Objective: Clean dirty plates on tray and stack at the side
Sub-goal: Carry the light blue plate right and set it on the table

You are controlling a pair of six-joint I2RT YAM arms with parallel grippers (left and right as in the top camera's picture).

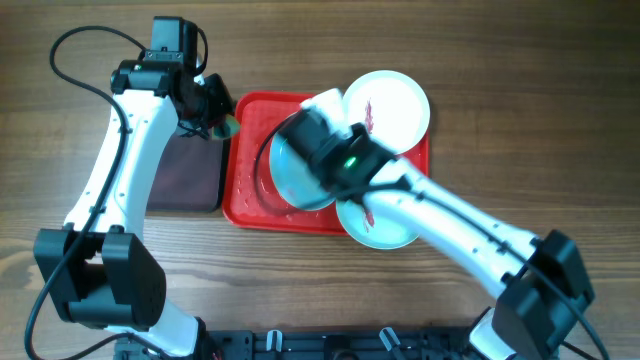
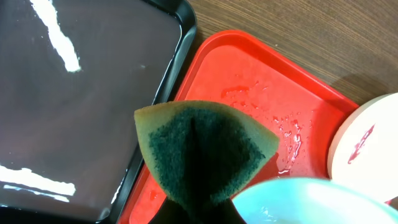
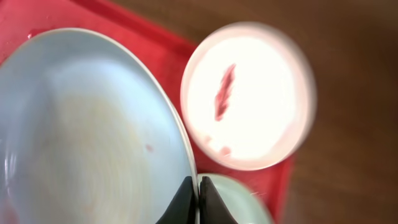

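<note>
- The right gripper [image 3: 198,198] is fully closed, its 2 fingers pinching the rim of a small round pale mint-blue plate [image 3: 93,137].
- That held plate is over the left half of the large rectangular red plastic tray [image 1: 245,205], tilted with its face towards the wrist camera. Its face is mostly wiped, with 1 tiny red speck. Being round, it has no long axis.
- The left gripper [image 1: 212,108] is clamped tight on a folded yellow sponge with a dark green scouring face [image 2: 205,155]. The sponge fans out from the fingers over the red tray's far left corner, just beside the held plate's rim.
- A small round white plate [image 1: 395,105] sits at the tray's far right corner, overhanging the rim, with a slanted red smear at its centre.
- A 2nd pale mint-blue plate [image 1: 375,225] lies at the near right corner, overhanging the near rim, red-smeared and partly hidden by the right arm.
- Water droplets lie on the red tray, whose long axis runs along the table's width.
- A smaller black tray [image 1: 185,175] sits against its left edge.
</note>
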